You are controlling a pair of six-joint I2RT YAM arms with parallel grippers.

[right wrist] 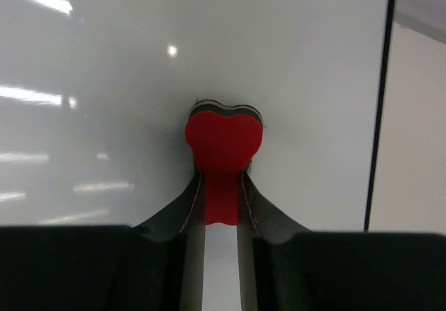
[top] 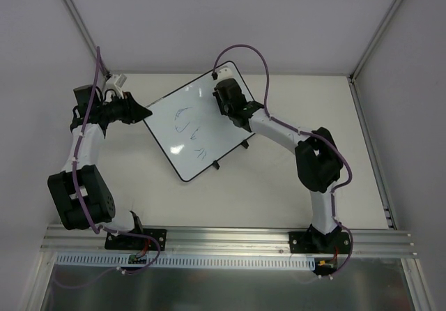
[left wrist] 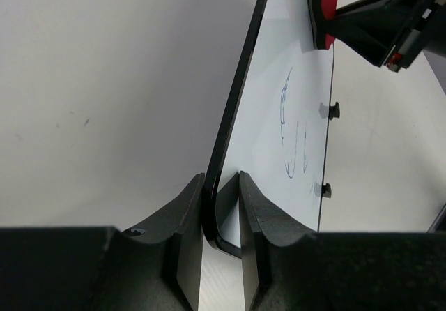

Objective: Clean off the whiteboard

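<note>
Now the whiteboard (top: 167,119) is held tilted above the table (top: 293,199), turned diagonally, with blue scribbles (top: 189,126) near its middle and two clips (top: 246,143) on its near-right edge. The left arm rises from its base along the table's left side, elbow folded low. Its wrist bends right to the board's left corner, where the left gripper (left wrist: 221,189) is clamped on the rim. The right arm bends at the elbow and reaches left and away to the far corner. The right gripper (right wrist: 221,185) pinches a red eraser (right wrist: 223,140), pressed flat against the board.
</note>
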